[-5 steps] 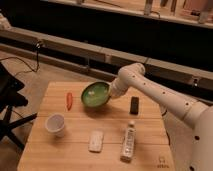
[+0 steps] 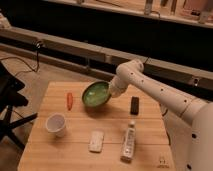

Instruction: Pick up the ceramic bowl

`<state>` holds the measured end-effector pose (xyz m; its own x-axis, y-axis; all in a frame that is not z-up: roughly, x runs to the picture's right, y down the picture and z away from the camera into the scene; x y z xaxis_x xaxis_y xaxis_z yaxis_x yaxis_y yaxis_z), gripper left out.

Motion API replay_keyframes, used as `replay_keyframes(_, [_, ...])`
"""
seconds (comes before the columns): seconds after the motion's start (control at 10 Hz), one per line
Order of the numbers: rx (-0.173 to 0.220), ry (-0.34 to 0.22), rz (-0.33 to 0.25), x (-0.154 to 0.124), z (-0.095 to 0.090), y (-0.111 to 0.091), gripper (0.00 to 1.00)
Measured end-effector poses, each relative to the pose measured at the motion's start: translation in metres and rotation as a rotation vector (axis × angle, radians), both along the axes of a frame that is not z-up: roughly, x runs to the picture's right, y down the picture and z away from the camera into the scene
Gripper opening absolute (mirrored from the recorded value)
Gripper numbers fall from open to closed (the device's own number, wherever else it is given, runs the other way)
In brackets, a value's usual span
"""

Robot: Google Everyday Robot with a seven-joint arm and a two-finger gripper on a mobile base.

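The ceramic bowl (image 2: 95,95) now tilts more than half a second ago: its right rim stands higher off the table (image 2: 150,127) and its inside faces the left edge. The gripper (image 2: 113,90), at that rim toward the far edge, sits at the same height as before.

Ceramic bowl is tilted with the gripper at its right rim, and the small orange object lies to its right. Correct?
Not quite. The camera view shows the orange object lying left of the ceramic bowl. The bowl is tilted, with the gripper at its right rim.
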<state>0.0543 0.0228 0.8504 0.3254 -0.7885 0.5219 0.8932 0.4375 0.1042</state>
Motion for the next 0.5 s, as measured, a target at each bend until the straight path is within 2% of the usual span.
replay_keyframes(0.5, [0.001,0.005,-0.012,0.0019,-0.0043,-0.0102,0.0])
